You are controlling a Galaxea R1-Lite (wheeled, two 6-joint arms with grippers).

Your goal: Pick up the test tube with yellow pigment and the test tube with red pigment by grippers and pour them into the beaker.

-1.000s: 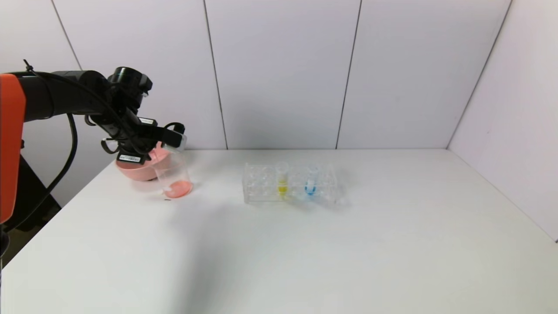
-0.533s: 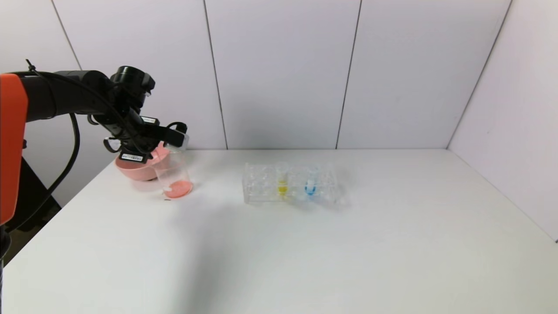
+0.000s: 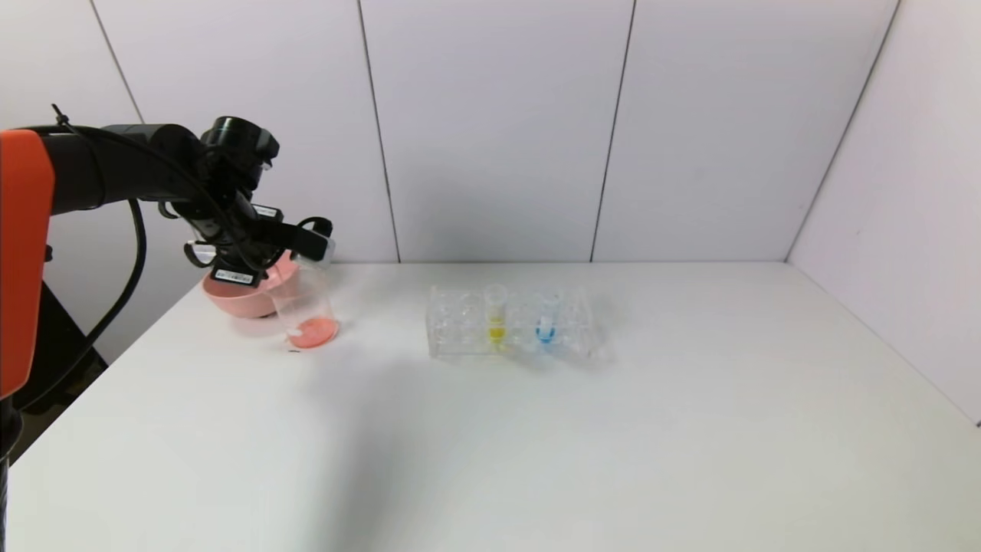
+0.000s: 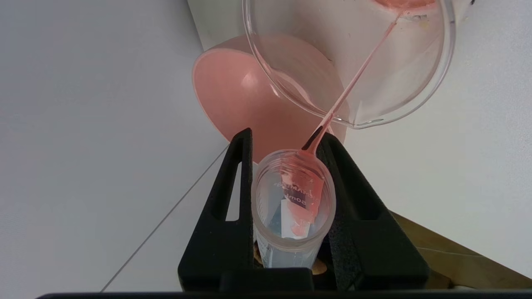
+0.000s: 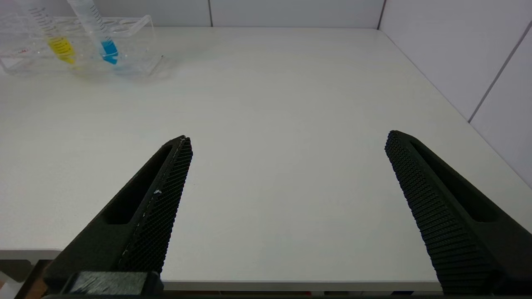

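Note:
My left gripper (image 3: pixel 317 242) is shut on the test tube with red pigment (image 4: pixel 293 203), held tipped over the rim of the beaker (image 3: pixel 304 305). A thin red stream runs from the tube's mouth into the beaker (image 4: pixel 353 62), and red liquid pools at its bottom. The test tube with yellow pigment (image 3: pixel 496 314) stands upright in the clear rack (image 3: pixel 458 326) at mid-table, also seen as the yellow tube (image 5: pixel 56 39) from the right wrist. My right gripper (image 5: pixel 286 141) is open over the table's near edge, with nothing between its fingers.
A pink bowl (image 3: pixel 234 297) sits just behind the beaker at the far left, near the wall. A blue-liquid tube (image 3: pixel 545 322) stands in the rack beside the yellow one. White walls close off the table's back and right side.
My left gripper has stayed nearly still over the beaker while holding the tube. The rack and its tubes have not moved.

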